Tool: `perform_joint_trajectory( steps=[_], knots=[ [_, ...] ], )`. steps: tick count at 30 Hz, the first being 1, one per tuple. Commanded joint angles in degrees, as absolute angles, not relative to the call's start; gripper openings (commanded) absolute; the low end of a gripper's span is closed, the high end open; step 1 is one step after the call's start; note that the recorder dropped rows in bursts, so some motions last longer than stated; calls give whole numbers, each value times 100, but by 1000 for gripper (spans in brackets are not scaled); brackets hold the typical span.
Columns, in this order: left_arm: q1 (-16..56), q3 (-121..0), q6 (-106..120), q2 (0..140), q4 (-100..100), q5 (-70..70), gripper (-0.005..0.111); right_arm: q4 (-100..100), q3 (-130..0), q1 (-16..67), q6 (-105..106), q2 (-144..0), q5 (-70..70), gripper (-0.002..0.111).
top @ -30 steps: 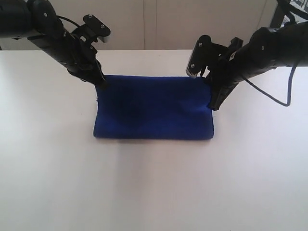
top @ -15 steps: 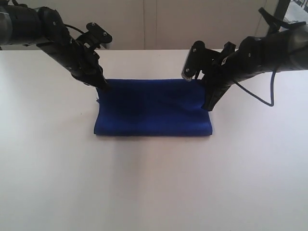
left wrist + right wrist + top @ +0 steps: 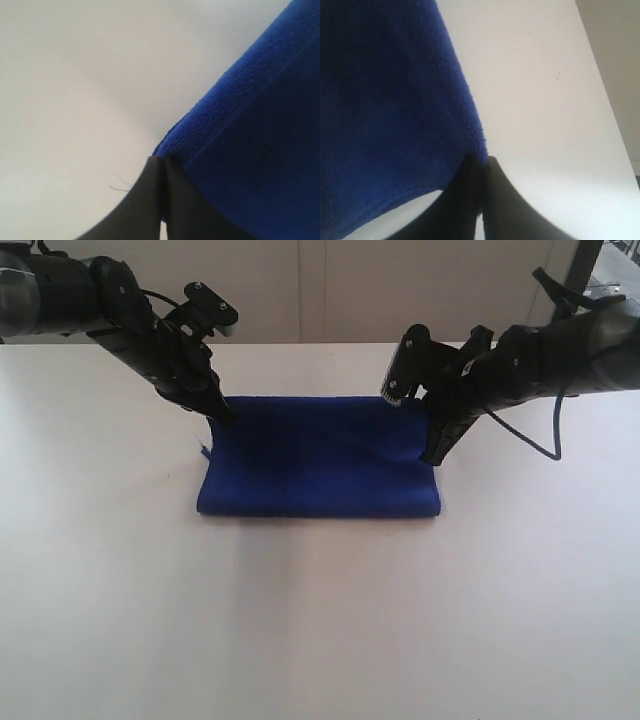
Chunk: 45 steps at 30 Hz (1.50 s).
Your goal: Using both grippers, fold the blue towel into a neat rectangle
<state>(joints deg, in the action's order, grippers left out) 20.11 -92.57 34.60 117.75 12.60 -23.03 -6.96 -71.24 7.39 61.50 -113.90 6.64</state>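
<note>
The blue towel (image 3: 318, 460) lies doubled over on the white table (image 3: 320, 620), its fold toward the near edge. My left gripper (image 3: 222, 416) is shut on the upper layer's far left corner. In the left wrist view, the towel (image 3: 250, 140) has its hemmed corner pinched between the closed black fingertips of the left gripper (image 3: 162, 160). My right gripper (image 3: 434, 457) is shut on the towel's right edge. Seen from the right wrist, the towel (image 3: 385, 110) hangs from the right gripper (image 3: 482, 160), a fleecy edge caught between its pressed-together fingers.
A loose thread (image 3: 120, 188) lies on the table by the left fingertips. A black cable (image 3: 535, 440) loops from the right arm above the table. A pale wall (image 3: 320, 290) stands behind the table's far edge.
Both arms have shifted slightly while keeping hold of the towel. The towel's near fold has drawn a little toward the far side, and the right gripper has moved slightly inward.
</note>
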Motion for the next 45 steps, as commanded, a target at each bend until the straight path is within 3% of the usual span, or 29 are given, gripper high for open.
perform_joint_trajectory(
  steps=[1,8,12,17,21,25,30,34,36,40,42,45],
  knots=[
    [2001,-9277,3439,11808,1328,-2225,0,-653,-7137,680,6172,-11470,420,0],
    [2001,-9277,3439,11834,1328,-2214,0,-653,-7137,680,6172,-11473,420,0],
    [2001,-9277,3439,11833,1328,-2214,0,-653,-7137,680,6172,-11473,420,10],
    [2001,-9277,3439,11833,1286,-2214,20,-653,-7137,680,6149,-11473,420,26],
    [2001,-9277,3439,11833,1277,-2214,39,-653,-7137,680,6149,-11473,420,27],
    [2001,-9277,3439,11833,1250,-2214,45,-653,-7137,680,6136,-11473,420,27],
    [2001,-9277,3448,11833,1231,-2214,45,-775,-7137,680,5940,-11473,420,27],
    [2001,-9277,3346,11833,1274,-2438,41,-1029,-7137,680,4262,-11428,432,26],
    [2001,-9277,3161,11807,1274,-2706,34,-1029,-7148,680,3619,-11310,560,22],
    [2001,-9277,3118,11644,1499,-3304,12,-1079,-7488,680,3065,-11061,1612,2],
    [2001,-9277,3118,11587,1727,-3567,2,-1089,-7879,669,2759,-11045,2269,0],
    [2001,-9267,3171,11571,2092,-3969,0,-1089,-8434,632,2474,-11205,3094,0]
  ],
)
